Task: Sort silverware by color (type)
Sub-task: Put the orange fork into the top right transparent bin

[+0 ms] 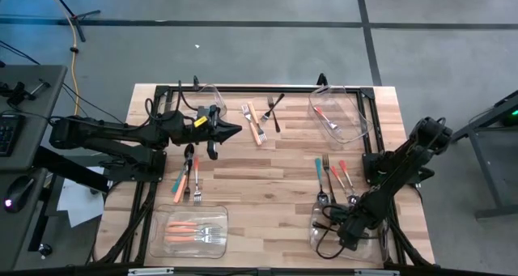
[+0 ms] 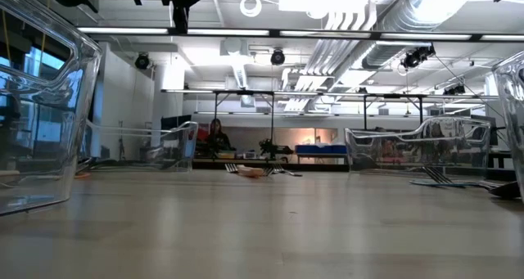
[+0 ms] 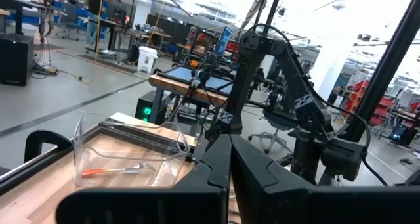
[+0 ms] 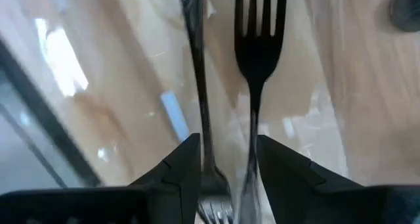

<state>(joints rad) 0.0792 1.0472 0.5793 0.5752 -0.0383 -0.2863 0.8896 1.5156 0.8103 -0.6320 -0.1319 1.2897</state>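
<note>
right wrist view only: right tool (image 4: pixel 228 159) apart over black fork (image 4: pixel 258 40) (left tool (image 3: pixel 230 178) together).

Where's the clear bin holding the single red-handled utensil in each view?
High view: clear bin, table's top right.
Low view: probably the far bin right of centre; contents unreadable.
Left wrist view: lower left, beyond the shut left tool.
Right wrist view: not in it.
Shared landmark: the right arm, beside it in high and left wrist views.

I count four clear bins (image 1: pixel 338 114), three pieces of silverware (image 1: pixel 196 230) in the near-left one, a single red-handled fork (image 1: pixel 324 118) in the far-right one, and two black forks (image 4: pixel 258 46) under my claw.
</note>
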